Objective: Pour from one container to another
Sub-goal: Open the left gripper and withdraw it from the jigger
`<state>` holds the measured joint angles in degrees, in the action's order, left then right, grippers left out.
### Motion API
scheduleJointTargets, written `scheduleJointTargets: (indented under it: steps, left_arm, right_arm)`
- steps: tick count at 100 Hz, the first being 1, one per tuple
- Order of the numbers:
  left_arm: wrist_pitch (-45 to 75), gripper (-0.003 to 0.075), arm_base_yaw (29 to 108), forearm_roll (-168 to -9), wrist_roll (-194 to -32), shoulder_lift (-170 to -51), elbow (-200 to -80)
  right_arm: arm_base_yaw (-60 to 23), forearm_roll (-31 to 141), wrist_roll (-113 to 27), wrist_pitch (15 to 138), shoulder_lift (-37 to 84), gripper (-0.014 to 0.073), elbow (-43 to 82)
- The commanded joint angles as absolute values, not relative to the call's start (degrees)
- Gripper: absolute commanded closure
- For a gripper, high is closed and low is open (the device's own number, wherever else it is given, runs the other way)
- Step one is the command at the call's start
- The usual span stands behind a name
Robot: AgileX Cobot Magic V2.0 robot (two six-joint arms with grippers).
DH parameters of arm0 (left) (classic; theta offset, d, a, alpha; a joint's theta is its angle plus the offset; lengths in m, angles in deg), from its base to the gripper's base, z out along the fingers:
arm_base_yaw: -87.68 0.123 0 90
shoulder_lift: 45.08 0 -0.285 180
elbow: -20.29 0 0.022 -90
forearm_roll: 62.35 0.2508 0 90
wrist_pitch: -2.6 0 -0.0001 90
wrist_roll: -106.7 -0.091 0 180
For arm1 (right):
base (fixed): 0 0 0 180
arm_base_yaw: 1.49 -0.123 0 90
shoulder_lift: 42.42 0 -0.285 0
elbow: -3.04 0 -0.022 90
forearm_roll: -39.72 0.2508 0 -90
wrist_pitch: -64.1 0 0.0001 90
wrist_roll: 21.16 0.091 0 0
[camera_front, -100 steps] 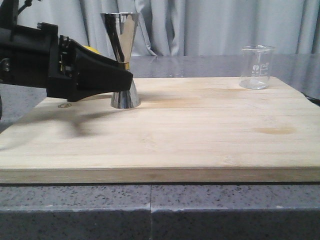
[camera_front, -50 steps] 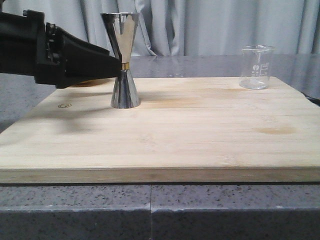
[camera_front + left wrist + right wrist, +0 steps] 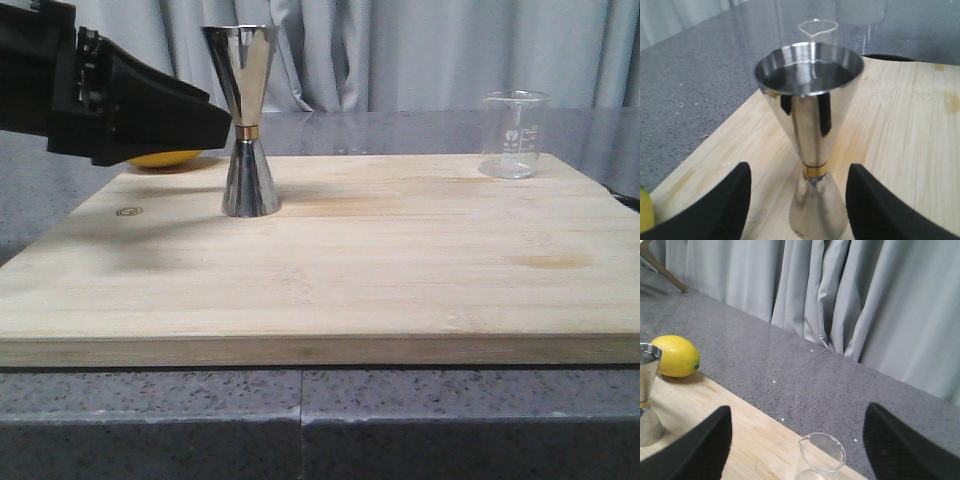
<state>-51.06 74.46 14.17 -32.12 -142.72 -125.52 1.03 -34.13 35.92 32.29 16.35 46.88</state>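
Left wrist view shows the left gripper (image 3: 798, 200) spread, the jigger ahead of its fingers; right gripper (image 3: 797, 440) spread above the beaker (image 3: 821, 455)

Front cam sits low, near table height, and faces forward across the wooden board (image 3: 330, 260) toward the grey curtain (image 3: 420, 50); the board's near edge is cut off at both sides. Left wrist cam is close in, looking slightly down on the steel jigger (image 3: 810, 130) framed between its black fingers (image 3: 722, 205), with the glass beaker (image 3: 818, 31) far behind. Right wrist cam looks across the board's far edge at the curtain, the beaker (image 3: 822, 455) near its fingers. All three views share the jigger and the beaker; front and right wrist both catch the lemon (image 3: 675, 356).
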Motion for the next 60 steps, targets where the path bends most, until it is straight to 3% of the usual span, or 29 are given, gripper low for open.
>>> scheduleJointTargets:
  steps: [1,60]
  left_arm:
    - [-51.45,0.0328,74.81,13.42,-30.32,-138.85,-127.07]
    - [-51.08,0.0330,89.78,6.60,-15.16,-120.51,-127.07]
  right_arm:
    - [1.41,-32.48,35.90,31.47,15.49,0.0126,45.37]
    - [1.41,-30.37,35.90,38.46,15.49,0.0126,43.96]
